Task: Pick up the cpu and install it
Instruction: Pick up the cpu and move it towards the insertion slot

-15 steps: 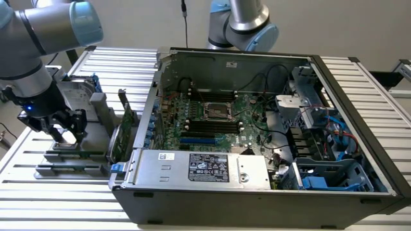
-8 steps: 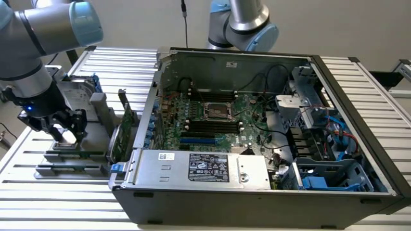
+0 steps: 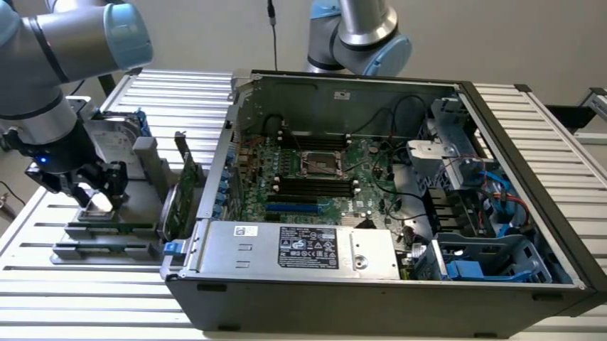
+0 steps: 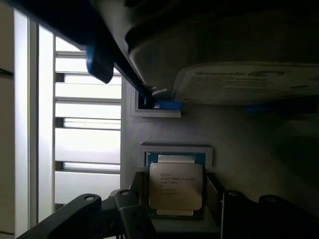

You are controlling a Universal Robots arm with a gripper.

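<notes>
The cpu [image 4: 175, 185], a small square chip with a silvery metal top, lies flat in a recess of the grey holder [image 4: 239, 149]. My gripper [image 4: 175, 201] is open and low over it, one finger [image 4: 135, 206] on each side of the chip with a small gap to it. In the exterior view the gripper [image 3: 95, 193] hangs over the cpu [image 3: 99, 203] at the exterior view's left, outside the computer case. The open cpu socket [image 3: 320, 165] sits mid-motherboard inside the case.
A silver hard drive [image 3: 112, 138] stands on the holder behind the gripper, and a green circuit card [image 3: 190, 177] stands upright between holder and case. The case wall [image 3: 216, 177] rises beside it. A power supply [image 3: 303, 247] fills the case front. A second arm [image 3: 356, 35] stands behind.
</notes>
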